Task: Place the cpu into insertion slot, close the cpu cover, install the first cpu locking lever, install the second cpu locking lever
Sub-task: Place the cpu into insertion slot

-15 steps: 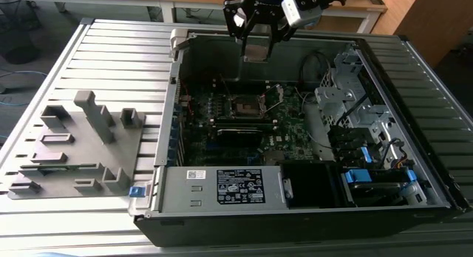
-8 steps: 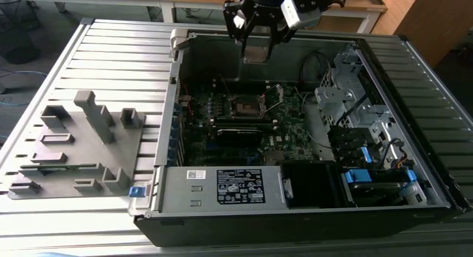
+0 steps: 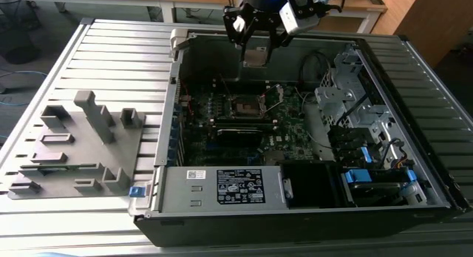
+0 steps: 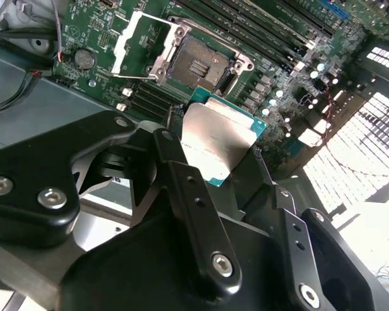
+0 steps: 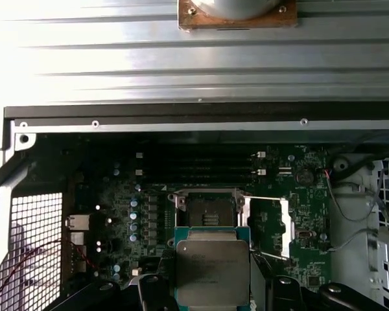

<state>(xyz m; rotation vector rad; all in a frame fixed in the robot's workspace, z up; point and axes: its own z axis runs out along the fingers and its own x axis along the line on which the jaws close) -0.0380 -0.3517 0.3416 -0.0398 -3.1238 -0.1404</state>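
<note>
Holding the cpu (image 4: 217, 139) clamped between its jaws, the pincer (image 3: 256, 48) hangs, apparently above the insertion slot (image 4: 201, 61).

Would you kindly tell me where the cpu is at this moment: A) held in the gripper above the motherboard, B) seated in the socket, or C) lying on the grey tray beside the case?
A: the gripper grips the cpu by its edges, above the open, empty socket.
</note>
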